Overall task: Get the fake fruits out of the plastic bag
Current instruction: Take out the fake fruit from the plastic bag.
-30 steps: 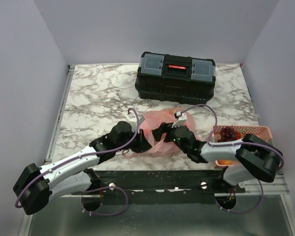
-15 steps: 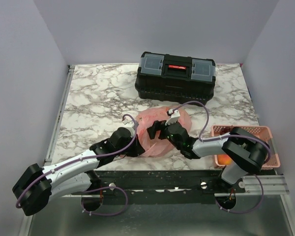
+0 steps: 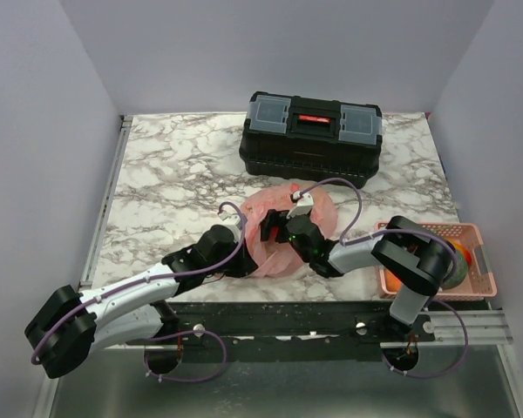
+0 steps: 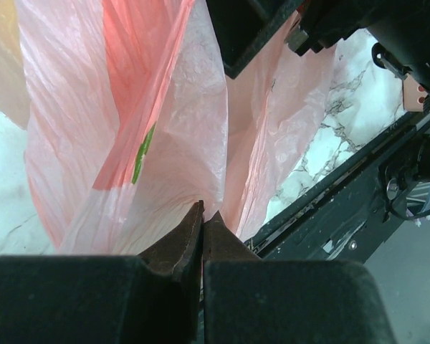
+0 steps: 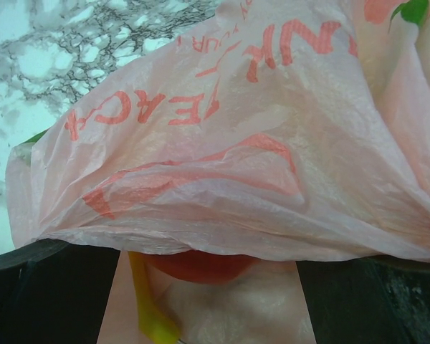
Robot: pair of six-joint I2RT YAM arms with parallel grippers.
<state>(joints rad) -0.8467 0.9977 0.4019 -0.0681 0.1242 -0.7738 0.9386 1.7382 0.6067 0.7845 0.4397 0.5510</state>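
A white, grey-veined marble table point(image 3: 174, 165) is carrying three things. A black toolbox point(image 3: 312, 135) is sitting at the far middle. The crumpled pink plastic bag point(image 3: 270, 259) is lying in front of it, and a pink slotted basket point(image 3: 475, 233) is resting by the near right edge.

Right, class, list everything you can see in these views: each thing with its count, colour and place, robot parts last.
table: one, marbled white and grey, under everything
toolbox: one, black, far middle
plastic bag: one, translucent pink, centre
red fruit: one, red, inside the bag
yellow fruit: one, yellow, beside the red one
basket: one, pink, near right
left pincer: one, black, shut on the bag's edge
right pincer: one, black, open at the bag's mouth
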